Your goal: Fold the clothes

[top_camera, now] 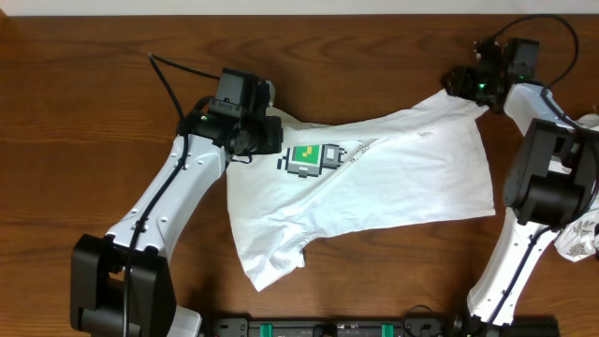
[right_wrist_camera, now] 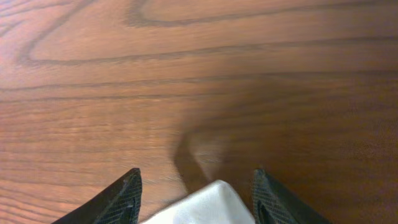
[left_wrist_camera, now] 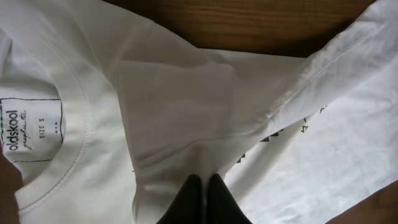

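The clothes are a white T-shirt (top_camera: pixel 374 178) lying spread and creased on the wooden table, its green-and-black chest graphic (top_camera: pixel 309 159) facing up. My left gripper (top_camera: pixel 259 134) is at the shirt's upper left, by the collar. In the left wrist view that gripper (left_wrist_camera: pixel 203 185) is shut on a raised fold of the shirt (left_wrist_camera: pixel 186 93), with the neck label (left_wrist_camera: pixel 28 127) to the left. My right gripper (top_camera: pixel 471 91) is at the shirt's upper right corner. In the right wrist view it (right_wrist_camera: pixel 197 174) is open, with a white corner of the shirt (right_wrist_camera: pixel 211 202) lying between its fingers (right_wrist_camera: pixel 127 196), touching neither.
A crumpled pale cloth (top_camera: pixel 582 234) lies at the table's right edge behind the right arm. A black cable (top_camera: pixel 168 80) runs to the left arm at the back left. A black rail (top_camera: pixel 374 328) lines the front edge. Bare wood (right_wrist_camera: pixel 199 74) stretches beyond the right gripper.
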Tool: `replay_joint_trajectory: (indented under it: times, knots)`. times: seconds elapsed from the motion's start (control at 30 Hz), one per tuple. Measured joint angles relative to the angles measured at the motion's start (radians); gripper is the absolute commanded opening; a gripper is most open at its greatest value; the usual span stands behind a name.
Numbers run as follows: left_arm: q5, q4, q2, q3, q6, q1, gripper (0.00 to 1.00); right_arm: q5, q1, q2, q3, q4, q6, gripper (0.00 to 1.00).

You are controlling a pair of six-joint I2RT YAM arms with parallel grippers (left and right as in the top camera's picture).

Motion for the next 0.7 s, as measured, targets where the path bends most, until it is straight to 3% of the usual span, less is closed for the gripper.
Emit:
replay_joint_trajectory:
  times: [0.4, 0.6, 0.7]
  knots:
    - [-0.002, 0.005, 0.000, 0.000, 0.000, 0.000, 0.08, -0.028, 0.023, 0.004, 0.019, -0.100, 0.004, 0.22]
    - [-0.003, 0.005, 0.000, 0.000, 0.000, 0.000, 0.08, -0.022, 0.000, 0.003, 0.019, -0.114, 0.010, 0.01]
    - [-0.003, 0.006, 0.000, 0.000, 0.000, 0.000, 0.08, -0.001, -0.014, -0.005, 0.018, -0.122, 0.012, 0.01]
